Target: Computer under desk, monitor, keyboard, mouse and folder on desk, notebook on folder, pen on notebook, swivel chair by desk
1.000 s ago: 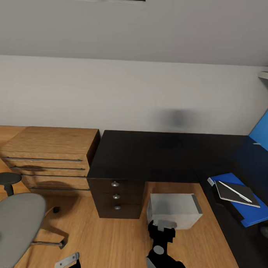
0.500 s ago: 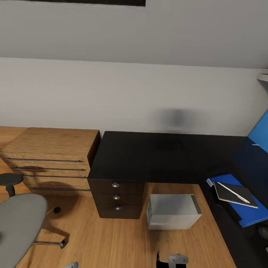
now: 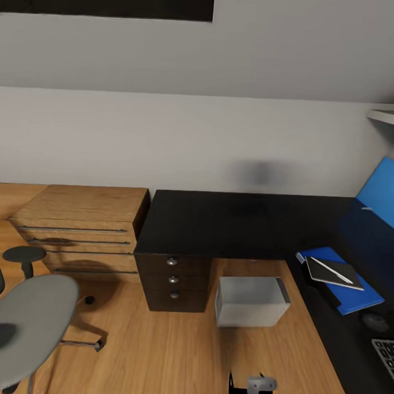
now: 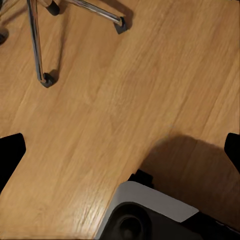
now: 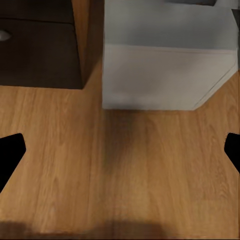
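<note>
The black L-shaped desk (image 3: 219, 221) fills the middle and right of the head view. On its right wing lies the blue folder (image 3: 356, 294) with a thin dark notebook (image 3: 325, 274) on it and the white pen (image 3: 331, 270) on top. Nearer are the mouse (image 3: 375, 322) and a corner of the keyboard (image 3: 387, 354). The grey computer (image 3: 251, 301) (image 5: 170, 65) stands on the floor in the desk's nook. The grey swivel chair (image 3: 25, 321) is at lower left. My right gripper (image 3: 253, 387) (image 5: 120, 150) is open over the floor before the computer. My left gripper (image 4: 120, 150) is open above the floor near the chair's chrome legs (image 4: 37, 45). The monitor is at the right edge.
An oak dresser (image 3: 81, 226) stands left of the desk's black drawer unit (image 3: 173, 282) (image 5: 40, 50). The chair's dark armrest (image 3: 23, 255) is by the dresser. The monitor's blue screen (image 3: 386, 194) rises behind the desk's right wing. Wood floor (image 3: 156, 344) lies between chair and computer.
The whole view has shifted, bringing the mouse and keyboard in at the right. My right arm has dropped low in the picture, away from the computer. The left gripper has left the bottom edge.
</note>
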